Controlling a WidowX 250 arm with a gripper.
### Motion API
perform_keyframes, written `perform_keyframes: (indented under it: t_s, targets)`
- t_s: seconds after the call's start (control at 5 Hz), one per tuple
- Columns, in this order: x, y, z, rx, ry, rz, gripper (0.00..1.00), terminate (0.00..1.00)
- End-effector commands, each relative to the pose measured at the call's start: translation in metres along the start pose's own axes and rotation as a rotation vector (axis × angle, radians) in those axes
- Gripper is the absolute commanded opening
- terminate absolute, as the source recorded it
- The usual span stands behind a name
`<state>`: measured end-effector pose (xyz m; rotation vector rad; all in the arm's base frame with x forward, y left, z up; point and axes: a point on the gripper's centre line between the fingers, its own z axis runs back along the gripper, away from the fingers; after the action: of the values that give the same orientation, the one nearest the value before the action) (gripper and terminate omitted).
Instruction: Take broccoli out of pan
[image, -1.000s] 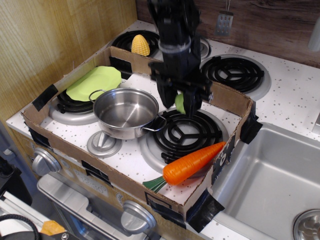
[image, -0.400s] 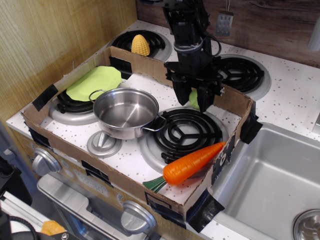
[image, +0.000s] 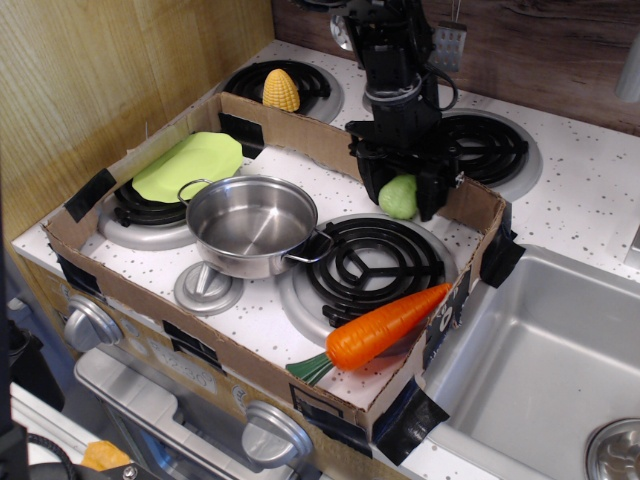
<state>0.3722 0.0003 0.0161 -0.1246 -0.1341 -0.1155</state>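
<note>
The broccoli (image: 398, 197), a small pale lime-green lump, sits between the fingers of my black gripper (image: 403, 195) at the back right corner of the cardboard box, low over the speckled stove top. The gripper is shut on it. I cannot tell whether the broccoli touches the surface. The pan (image: 252, 227), a shiny steel pot with wire loop handles, stands empty in the middle left of the box, well to the left of the gripper.
A low cardboard box wall (image: 470, 200) rings the work area. An orange carrot (image: 385, 325) lies at the front right. A flat lime-green plate (image: 190, 163) is at the back left, and a yellow corn cob (image: 281, 90) behind the box. A sink (image: 540, 370) is at the right.
The gripper has carried the broccoli to the right and back, from beside the pan's right rim to the box's back right corner, and lower. The pan has not moved.
</note>
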Motion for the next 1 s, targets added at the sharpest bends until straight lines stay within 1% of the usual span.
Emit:
perform_keyframes:
  t_s: [0.0,0.2,0.4,0.6,0.8]
  targets:
    - [0.000,-0.010,0.034,0.122,-0.094,0.020,1.00,0.00]
    - [-0.009,-0.016,0.057,0.199,-0.083,0.048,1.00,0.00]
    - [-0.028,-0.023,0.079,0.280,-0.069,0.065,1.00,0.00]
    - [-0.033,-0.029,0.097,0.310,-0.048,0.090,1.00,0.00]
    - [-0.040,-0.035,0.105,0.317,-0.053,0.113,1.00,0.00]
